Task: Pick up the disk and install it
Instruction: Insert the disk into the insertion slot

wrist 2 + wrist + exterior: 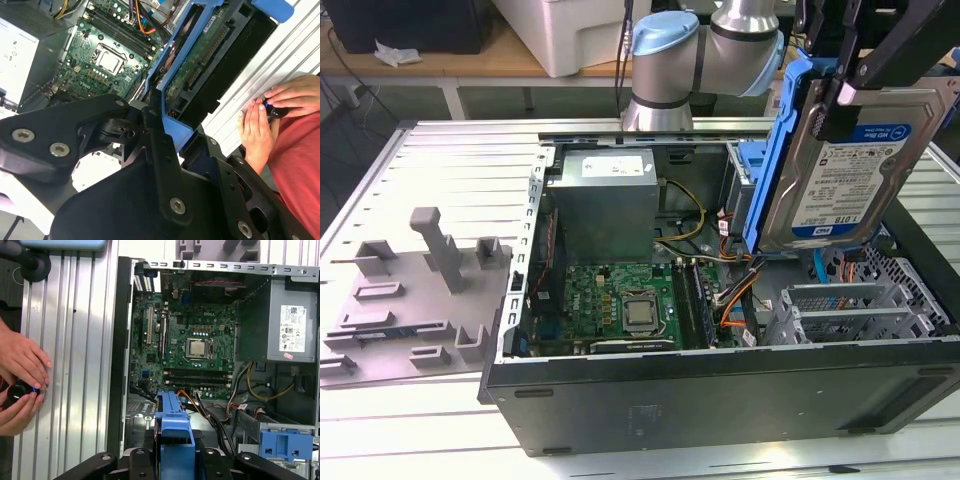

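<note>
Hidden or cut off:
- The gripper [837,98] runs off the top edge of the exterior view. I see just its dark links and lower fingers.
- Of the arm [705,45], two grey-and-blue joints show behind the open computer case [720,400]. The span between them and the wrist is out of frame.
- In the second wrist view the black linkage covers the spot where the pads meet the blue rail, so I cannot make out the contact there.
- A person is cut off at the frame edge, showing a red garment [300,170] and two hands [257,132] resting on the ribbed table [380,420]. The hands hold a small black object [276,111] that is too small to identify.

Claw: narrow and clamped on the disk [855,170]. In the first wrist view the fingers sit on either side of it, and it reads there as a blue strip.

Disk position: it is held in the air over the case, toward the exterior view's right. It is tilted, with the label face toward that camera, and sits above the metal drive cage [840,310]. As far as I can tell it is apart from the cage.

Arm pose: the base is on the far side of the case and the gripper points down, with the disk hanging below it.

Nearby:
- The motherboard [620,300] and the power supply [605,195] are inside the case.
- A blue bracket [282,445] sits on the cage.
- A grey fixture tray [420,290] lies on the table at the exterior view's left.
</note>
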You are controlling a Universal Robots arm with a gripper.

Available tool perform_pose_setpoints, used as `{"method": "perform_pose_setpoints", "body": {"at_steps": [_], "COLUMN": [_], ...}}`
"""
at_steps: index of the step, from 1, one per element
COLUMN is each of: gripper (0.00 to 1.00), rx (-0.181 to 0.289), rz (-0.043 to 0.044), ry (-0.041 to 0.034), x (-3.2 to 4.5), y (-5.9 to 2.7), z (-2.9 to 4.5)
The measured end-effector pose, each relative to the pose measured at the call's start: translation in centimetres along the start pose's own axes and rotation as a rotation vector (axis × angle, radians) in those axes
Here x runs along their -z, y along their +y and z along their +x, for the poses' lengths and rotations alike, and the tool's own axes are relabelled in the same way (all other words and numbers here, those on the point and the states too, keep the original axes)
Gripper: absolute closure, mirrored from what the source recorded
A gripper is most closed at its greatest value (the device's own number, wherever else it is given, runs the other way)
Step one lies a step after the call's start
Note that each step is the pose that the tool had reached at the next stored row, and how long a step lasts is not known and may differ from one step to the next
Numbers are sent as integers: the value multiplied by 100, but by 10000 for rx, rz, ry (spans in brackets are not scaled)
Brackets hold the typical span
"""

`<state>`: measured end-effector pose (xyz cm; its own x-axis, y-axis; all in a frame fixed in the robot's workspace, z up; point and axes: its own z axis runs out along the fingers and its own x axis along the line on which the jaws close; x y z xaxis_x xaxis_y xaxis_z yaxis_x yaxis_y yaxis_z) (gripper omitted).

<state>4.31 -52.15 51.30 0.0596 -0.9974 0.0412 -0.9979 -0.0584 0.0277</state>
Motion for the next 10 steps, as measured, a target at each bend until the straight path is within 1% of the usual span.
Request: {"method": "perform_pose_setpoints", "body": {"at_steps": [2, 3, 6, 10], "gripper": [63, 63, 63, 63], "rx": [4, 3, 3, 7], "rz": [4, 6, 10, 28], "ry": [-81, -105, -122, -220], "x": [-1, -2, -5, -14], "y": [-2, -1, 0, -5], "z": [22, 37, 57, 85]}}
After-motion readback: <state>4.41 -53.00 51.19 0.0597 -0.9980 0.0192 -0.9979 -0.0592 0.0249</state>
